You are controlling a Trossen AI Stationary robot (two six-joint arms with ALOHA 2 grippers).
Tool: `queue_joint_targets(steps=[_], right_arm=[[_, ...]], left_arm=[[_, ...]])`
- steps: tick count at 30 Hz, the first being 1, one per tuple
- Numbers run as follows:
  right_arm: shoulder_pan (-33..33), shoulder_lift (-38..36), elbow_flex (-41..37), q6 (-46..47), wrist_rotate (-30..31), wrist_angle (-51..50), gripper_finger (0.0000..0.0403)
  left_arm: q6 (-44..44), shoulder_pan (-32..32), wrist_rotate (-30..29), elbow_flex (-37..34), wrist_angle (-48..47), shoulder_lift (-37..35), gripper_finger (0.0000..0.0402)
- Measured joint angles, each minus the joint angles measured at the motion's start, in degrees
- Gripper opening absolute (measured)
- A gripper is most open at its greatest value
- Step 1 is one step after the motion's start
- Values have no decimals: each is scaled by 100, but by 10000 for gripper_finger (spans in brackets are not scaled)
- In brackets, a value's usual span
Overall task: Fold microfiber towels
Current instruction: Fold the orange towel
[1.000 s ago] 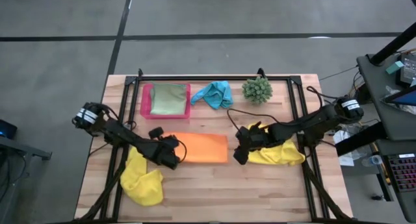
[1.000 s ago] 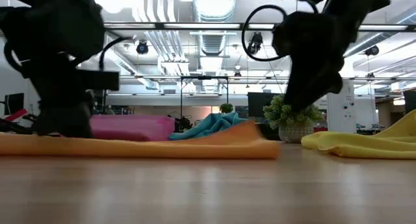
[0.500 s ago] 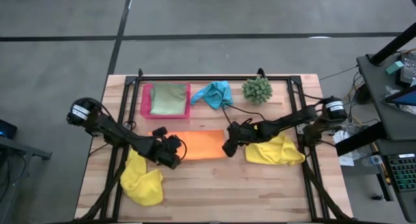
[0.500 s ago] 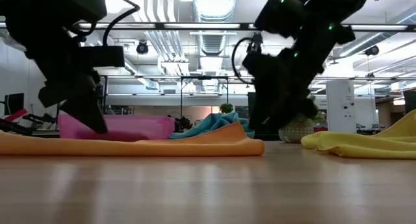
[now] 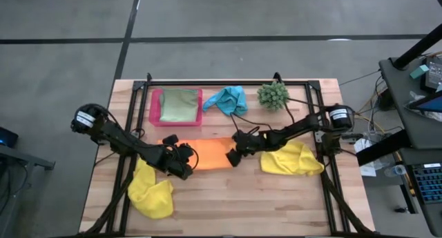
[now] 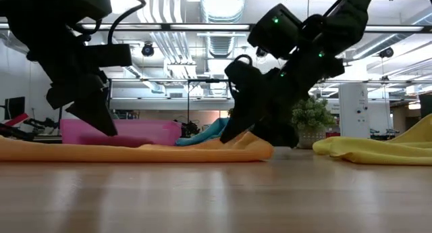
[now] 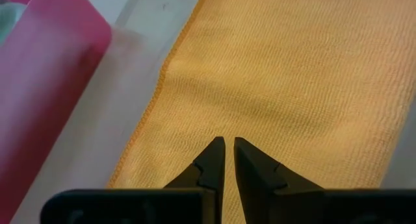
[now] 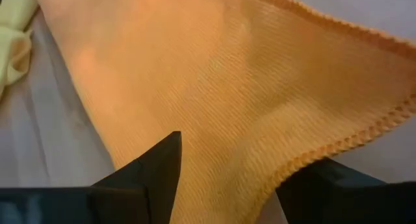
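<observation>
Two end effectors at frame centre over a flat orange microfiber towel [image 5: 213, 154], left end effector [image 5: 185, 163] closed and empty, right end effector [image 5: 233, 157] spread wide over its edge.

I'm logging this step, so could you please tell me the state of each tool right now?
Left tool: closed, over the orange towel, holding nothing visible.
Right tool: open, astride the orange towel's edge.

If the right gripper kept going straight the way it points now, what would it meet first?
The orange towel: it fills the view just ahead of the right gripper, whose open fingers straddle its hemmed edge. Depth is unclear, so contact may already be near.
</observation>
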Motion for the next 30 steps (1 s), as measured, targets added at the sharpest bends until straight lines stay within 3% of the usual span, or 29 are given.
queue_joint_targets(steps=[4, 12, 19, 25, 30], right_arm=[[-63, 112, 4, -70, 3, 109, 168], [-64, -97, 2, -920, -19, -321, 20], [-73, -1047, 0, -1356, 317, -2328, 9], [-73, -2155, -4, -1139, 854, -4493, 9], [-73, -2879, -4, -653, 960, -4802, 9]], left_arm=[[-2, 0, -14, 2, 21, 0, 20], [7, 0, 29, 7, 59, -58, 20], [23, -17, 53, 7, 35, -247, 20], [159, -46, 70, 4, 41, -481, 20], [171, -153, 70, 2, 35, -834, 20]])
